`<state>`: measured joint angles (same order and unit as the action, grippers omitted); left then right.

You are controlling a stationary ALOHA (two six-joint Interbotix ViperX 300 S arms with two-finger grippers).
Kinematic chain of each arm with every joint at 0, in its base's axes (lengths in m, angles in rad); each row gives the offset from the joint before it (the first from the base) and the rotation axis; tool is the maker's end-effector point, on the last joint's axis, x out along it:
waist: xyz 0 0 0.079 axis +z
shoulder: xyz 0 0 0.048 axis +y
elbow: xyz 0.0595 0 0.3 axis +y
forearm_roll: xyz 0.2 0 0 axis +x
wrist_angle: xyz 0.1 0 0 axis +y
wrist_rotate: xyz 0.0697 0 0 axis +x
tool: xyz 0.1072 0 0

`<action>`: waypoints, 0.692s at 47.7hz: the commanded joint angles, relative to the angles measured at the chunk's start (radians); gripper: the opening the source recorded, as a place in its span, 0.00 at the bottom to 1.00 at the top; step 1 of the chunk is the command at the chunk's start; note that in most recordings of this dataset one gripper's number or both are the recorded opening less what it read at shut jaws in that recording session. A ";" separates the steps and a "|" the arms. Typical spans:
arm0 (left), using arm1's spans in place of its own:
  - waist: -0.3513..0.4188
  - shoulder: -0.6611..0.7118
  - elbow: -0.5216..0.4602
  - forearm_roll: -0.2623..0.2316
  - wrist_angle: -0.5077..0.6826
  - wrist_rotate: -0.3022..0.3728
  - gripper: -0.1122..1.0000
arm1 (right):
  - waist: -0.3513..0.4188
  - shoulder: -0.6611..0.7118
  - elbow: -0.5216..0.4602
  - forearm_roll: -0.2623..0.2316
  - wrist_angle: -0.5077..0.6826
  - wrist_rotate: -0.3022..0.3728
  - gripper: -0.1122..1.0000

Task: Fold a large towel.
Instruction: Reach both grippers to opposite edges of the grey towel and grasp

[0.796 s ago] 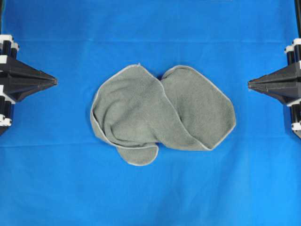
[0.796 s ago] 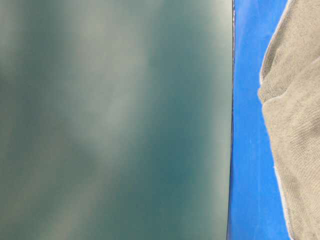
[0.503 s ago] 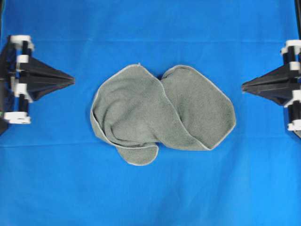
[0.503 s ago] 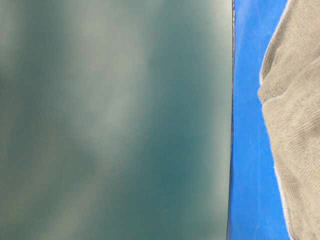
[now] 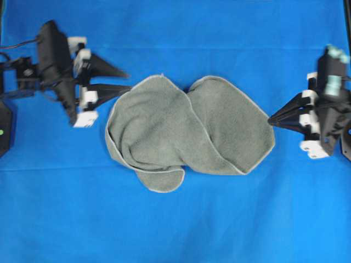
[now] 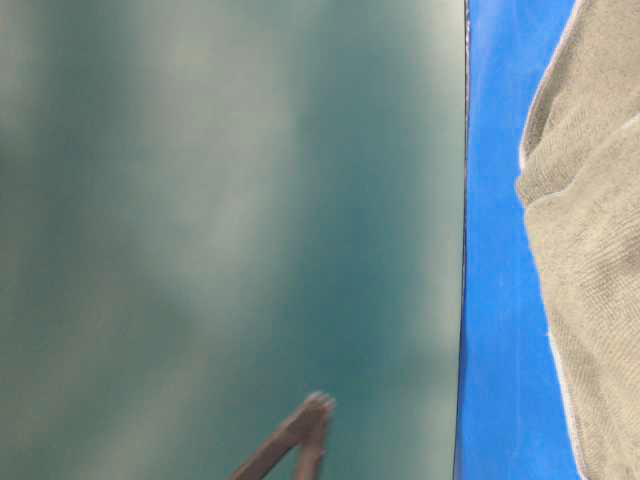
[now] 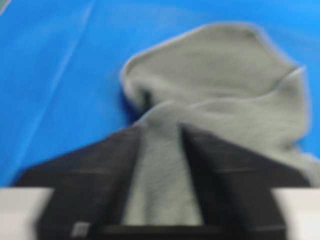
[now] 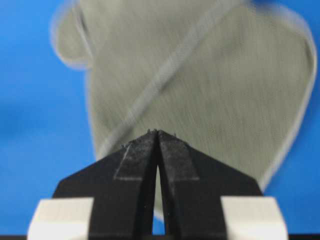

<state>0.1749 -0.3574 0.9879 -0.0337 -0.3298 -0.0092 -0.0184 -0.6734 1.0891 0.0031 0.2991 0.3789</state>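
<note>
Flanking towel [image 5: 186, 131] (crumpled): both grippers

Towel [image 5: 189, 131] crumpled mid-sheet [image 5: 175, 230] (folded over itself), left hand [image 5: 125, 80] at its left edge, right hand [image 5: 271, 121] at its right

2 black arms, black wedge-shaped gripper [image 5: 125, 81] fingers, white finger mounts.

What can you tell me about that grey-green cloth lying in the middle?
The towel is fuzzy grey-green terry with a thin pale hem and rounded corners. It lies crumpled on the blue sheet, one layer folded diagonally over another, a small flap poking out at the bottom. The left pincer, open, is at its left edge; the right pincer, tips together, points at its right edge.
</note>
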 commanded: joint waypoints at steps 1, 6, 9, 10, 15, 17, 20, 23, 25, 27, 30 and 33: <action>0.037 0.066 -0.037 -0.002 -0.017 0.000 0.56 | -0.018 0.064 -0.012 0.000 0.038 0.040 0.24; 0.067 0.175 -0.071 -0.002 -0.035 0.003 0.81 | -0.040 0.158 -0.012 -0.009 0.069 0.098 0.52; 0.078 0.239 -0.094 -0.002 -0.041 0.009 0.86 | -0.048 0.215 -0.011 -0.018 0.075 0.127 0.66; 0.083 0.261 -0.101 -0.002 -0.041 0.014 0.86 | -0.049 0.230 -0.011 -0.021 0.074 0.137 0.67; 0.112 0.373 -0.149 -0.002 -0.043 0.020 0.86 | -0.066 0.308 -0.011 -0.038 0.071 0.176 0.65; 0.126 0.416 -0.169 0.000 -0.043 0.021 0.86 | -0.071 0.333 -0.014 -0.044 0.071 0.190 0.65; 0.138 0.456 -0.190 0.000 -0.044 0.026 0.86 | -0.081 0.362 -0.014 -0.052 0.066 0.207 0.65; 0.146 0.491 -0.210 0.003 -0.048 0.026 0.86 | -0.089 0.388 -0.014 -0.058 0.048 0.222 0.65; 0.149 0.511 -0.221 0.005 -0.049 0.026 0.86 | -0.089 0.400 -0.014 -0.061 0.026 0.227 0.65; 0.158 0.531 -0.233 0.005 -0.051 0.028 0.86 | -0.089 0.414 -0.014 -0.061 -0.003 0.232 0.65; 0.166 0.554 -0.244 0.005 -0.051 0.028 0.86 | -0.089 0.434 -0.015 -0.060 -0.038 0.235 0.65; 0.172 0.572 -0.253 0.005 -0.051 0.028 0.86 | -0.089 0.456 -0.017 -0.057 -0.066 0.236 0.65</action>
<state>0.3375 0.2148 0.7578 -0.0322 -0.3712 0.0153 -0.1074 -0.2316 1.0891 -0.0552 0.2654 0.6136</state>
